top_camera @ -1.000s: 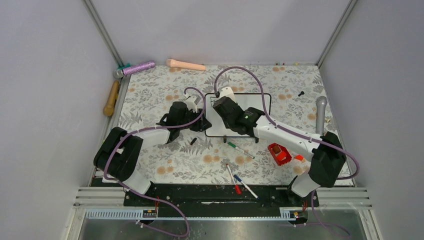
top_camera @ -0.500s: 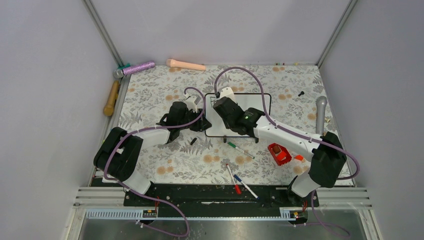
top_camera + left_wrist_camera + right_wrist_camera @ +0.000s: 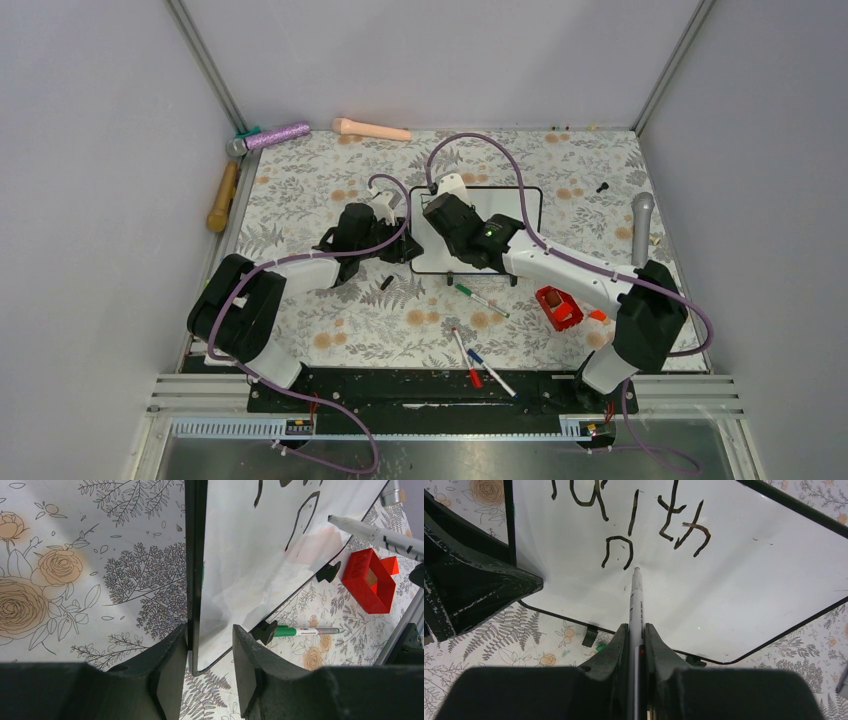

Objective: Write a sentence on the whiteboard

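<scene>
Versus a second ago: slight leftward drift of the right arm's wrist and elbow; same spot for the whiteboard [image 3: 522, 212], mid-desk [image 3: 300, 180], and for the left arm. Tight clamp of right pincer [image 3: 636, 630] on slim pale marker [image 3: 636, 597], tip at the glossy white surface just under the sentence [image 3: 634, 515], black hand-drawn strokes. Narrow hold of left pincer [image 3: 210, 632] on whiteboard's thin black frame, left edge, by a rounded corner. Matte black fingers. Floral print on desk; red angular box [image 3: 558, 307] near right.
</scene>
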`<action>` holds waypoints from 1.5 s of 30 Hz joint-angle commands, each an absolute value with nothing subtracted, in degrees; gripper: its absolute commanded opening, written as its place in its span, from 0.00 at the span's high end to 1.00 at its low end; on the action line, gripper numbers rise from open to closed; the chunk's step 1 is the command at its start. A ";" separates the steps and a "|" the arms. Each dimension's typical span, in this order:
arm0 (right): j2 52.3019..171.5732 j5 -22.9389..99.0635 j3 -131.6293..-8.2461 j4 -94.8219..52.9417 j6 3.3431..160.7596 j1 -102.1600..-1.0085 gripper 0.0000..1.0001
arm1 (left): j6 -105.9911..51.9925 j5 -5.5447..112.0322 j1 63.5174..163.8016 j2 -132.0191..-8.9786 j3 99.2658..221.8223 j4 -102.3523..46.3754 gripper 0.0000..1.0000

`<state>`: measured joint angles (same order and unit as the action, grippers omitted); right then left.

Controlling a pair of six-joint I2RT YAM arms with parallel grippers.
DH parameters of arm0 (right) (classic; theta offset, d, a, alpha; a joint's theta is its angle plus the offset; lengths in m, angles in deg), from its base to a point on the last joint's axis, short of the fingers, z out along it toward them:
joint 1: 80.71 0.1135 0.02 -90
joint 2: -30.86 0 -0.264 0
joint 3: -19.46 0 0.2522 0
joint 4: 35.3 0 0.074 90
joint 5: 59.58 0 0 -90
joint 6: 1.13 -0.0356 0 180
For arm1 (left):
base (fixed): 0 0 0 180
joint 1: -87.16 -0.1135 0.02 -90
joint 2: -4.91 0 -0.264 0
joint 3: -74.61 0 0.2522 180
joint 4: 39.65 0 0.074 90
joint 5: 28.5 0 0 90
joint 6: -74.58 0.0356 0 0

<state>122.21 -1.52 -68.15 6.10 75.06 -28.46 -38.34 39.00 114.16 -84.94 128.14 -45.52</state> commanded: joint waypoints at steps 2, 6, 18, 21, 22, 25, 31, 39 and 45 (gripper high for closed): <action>123.12 -4.63 -70.74 4.67 75.33 -28.24 1.00 | -38.10 37.37 114.31 -83.56 129.51 -48.43 0.62; 123.52 -5.19 -70.47 4.66 75.44 -28.25 1.00 | -38.07 37.37 114.29 -83.60 129.51 -48.37 0.62; 122.57 -8.14 -69.46 5.62 75.75 -28.29 1.00 | -38.09 37.36 114.30 -83.54 129.56 -48.27 0.62; 122.45 -8.89 -69.54 6.17 75.78 -28.33 1.00 | -38.09 37.35 114.30 -83.54 129.53 -48.21 0.63; 122.39 -9.07 -69.54 6.27 75.79 -28.33 1.00 | -38.03 37.34 114.27 -83.54 129.50 -48.25 0.63; 122.26 -9.26 -69.47 6.25 75.83 -28.33 1.00 | -38.10 37.44 114.32 -83.48 129.52 -48.21 0.63; 122.16 -6.63 -69.95 5.65 75.60 -28.37 1.00 | -38.07 37.35 114.25 -83.54 129.54 -48.24 0.63; 123.26 -5.19 -71.52 4.95 75.98 -28.35 1.00 | -38.01 37.38 114.25 -83.47 129.64 -48.04 0.63; 124.28 -5.43 -71.97 4.88 75.85 -28.37 1.00 | -37.92 37.43 114.32 -83.38 129.58 -48.03 0.63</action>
